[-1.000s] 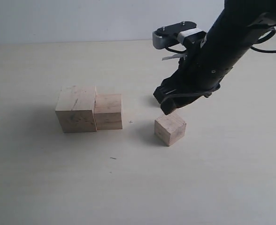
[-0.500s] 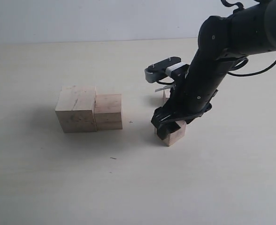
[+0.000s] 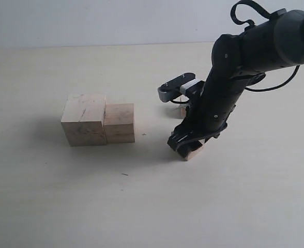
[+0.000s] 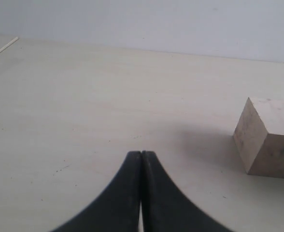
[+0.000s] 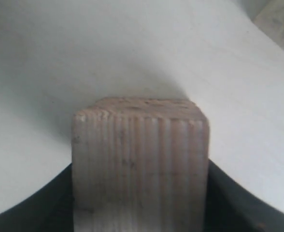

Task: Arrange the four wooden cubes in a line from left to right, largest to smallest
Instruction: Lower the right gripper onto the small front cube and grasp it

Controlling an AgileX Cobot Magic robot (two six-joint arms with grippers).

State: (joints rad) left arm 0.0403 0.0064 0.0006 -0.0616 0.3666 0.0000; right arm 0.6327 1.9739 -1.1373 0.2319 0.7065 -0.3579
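The largest wooden cube (image 3: 82, 120), with dark scuffs, stands at the left and touches the second cube (image 3: 119, 123) on its right. The third cube (image 3: 195, 151) rests on the table further right, mostly covered by my right gripper (image 3: 186, 146). In the right wrist view that cube (image 5: 141, 145) fills the space between the black fingers (image 5: 229, 198), which press on both its sides. A sliver of the smallest cube (image 3: 181, 109) shows behind the right arm. My left gripper (image 4: 141, 154) is shut on nothing, well above the table, with the largest cube (image 4: 270, 140) off to one side.
The pale tabletop (image 3: 141, 206) stretches to a plain wall at the back. A small dark speck (image 3: 124, 174) lies in front of the cubes. The right arm's camera mount (image 3: 175, 89) overhangs the spot behind the third cube.
The right arm has come down from above and behind the third cube, and its fingers now sit around it at table level. The two left cubes have not moved.
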